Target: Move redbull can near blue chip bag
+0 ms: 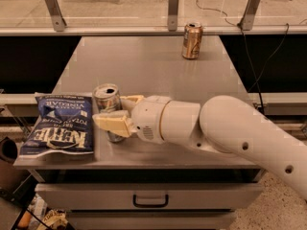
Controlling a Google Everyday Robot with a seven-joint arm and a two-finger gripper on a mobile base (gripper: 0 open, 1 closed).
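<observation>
The redbull can (106,99), slim and silver-grey with a shiny top, stands upright on the grey table (158,66) just right of the blue chip bag (61,124). The bag lies flat at the table's front left corner, dark blue with white lettering. My gripper (116,113) reaches in from the right with its cream fingers (112,123) on both sides of the can, opening. The can's lower part is hidden behind the near finger.
A gold-bronze can (192,40) stands upright at the table's far right. A rail with metal posts (172,8) runs behind the table. Drawers (151,200) sit under the front edge. My white arm (240,133) crosses the table's front right.
</observation>
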